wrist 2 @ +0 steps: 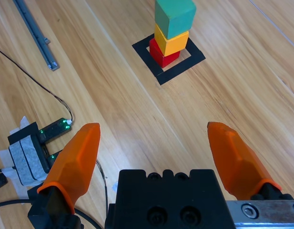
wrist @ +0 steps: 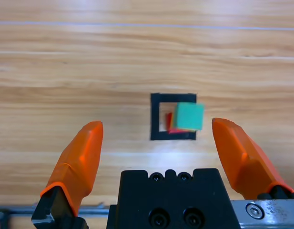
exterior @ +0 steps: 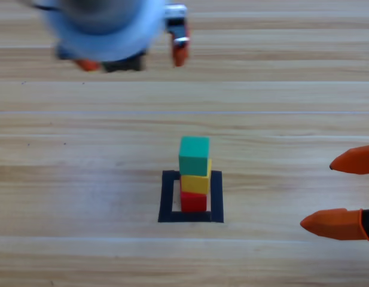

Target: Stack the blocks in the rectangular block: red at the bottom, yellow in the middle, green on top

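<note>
While the tape outline (exterior: 166, 197) near the table's (exterior: 82, 179) middle is occupied by the stack, red (exterior: 193, 201) is topped by yellow (exterior: 196, 182) and green (exterior: 194, 155). The left gripper (wrist: 156, 143) is held above, jaws wide and empty. The right gripper (exterior: 342, 192) is kept at the right edge, also spread wide.

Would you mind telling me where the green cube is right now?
The green cube sits at the top of the stack, directly on the yellow cube, inside the black tape square near the middle of the high view, with neither gripper touching it.
</note>
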{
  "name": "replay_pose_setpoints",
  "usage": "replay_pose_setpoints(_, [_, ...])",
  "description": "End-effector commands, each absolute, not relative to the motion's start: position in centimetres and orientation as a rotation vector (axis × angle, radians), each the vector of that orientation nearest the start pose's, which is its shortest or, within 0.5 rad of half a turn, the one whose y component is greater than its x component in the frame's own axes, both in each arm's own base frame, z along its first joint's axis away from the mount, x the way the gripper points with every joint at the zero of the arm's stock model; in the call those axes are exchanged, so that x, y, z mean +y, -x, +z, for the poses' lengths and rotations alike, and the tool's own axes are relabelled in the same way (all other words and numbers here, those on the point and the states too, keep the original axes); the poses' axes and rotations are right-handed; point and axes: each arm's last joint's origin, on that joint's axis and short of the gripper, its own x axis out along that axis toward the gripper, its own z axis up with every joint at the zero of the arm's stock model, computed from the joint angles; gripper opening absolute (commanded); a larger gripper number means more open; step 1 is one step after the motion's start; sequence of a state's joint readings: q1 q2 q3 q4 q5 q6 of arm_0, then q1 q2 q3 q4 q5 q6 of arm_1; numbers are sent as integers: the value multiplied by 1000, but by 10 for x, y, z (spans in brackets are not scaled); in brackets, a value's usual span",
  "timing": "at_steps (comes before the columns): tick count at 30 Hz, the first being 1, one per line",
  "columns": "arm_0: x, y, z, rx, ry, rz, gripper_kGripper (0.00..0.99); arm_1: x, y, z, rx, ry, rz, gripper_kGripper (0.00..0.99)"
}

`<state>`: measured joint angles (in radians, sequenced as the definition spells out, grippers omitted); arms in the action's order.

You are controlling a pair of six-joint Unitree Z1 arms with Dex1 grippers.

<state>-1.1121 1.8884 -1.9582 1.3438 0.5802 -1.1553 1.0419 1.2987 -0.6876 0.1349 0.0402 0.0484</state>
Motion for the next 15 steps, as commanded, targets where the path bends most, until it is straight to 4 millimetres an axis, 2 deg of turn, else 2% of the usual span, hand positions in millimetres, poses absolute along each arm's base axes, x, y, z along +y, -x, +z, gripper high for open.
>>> replay_pose_setpoints(1, [-303,-118,364,886,-63,14,971,178,-107,276,737,354,990,990])
replay_pose_setpoints(4, [-277,-103,340,866,-66,-19,971,178,-107,275,741,357,988,990])
replay_pose_setpoints(7, [-251,-94,330,846,-49,-69,980,179,-108,274,747,360,987,990])
replay_pose_setpoints(15, [-232,-90,328,832,-37,-86,982,180,-109,273,748,363,982,990])
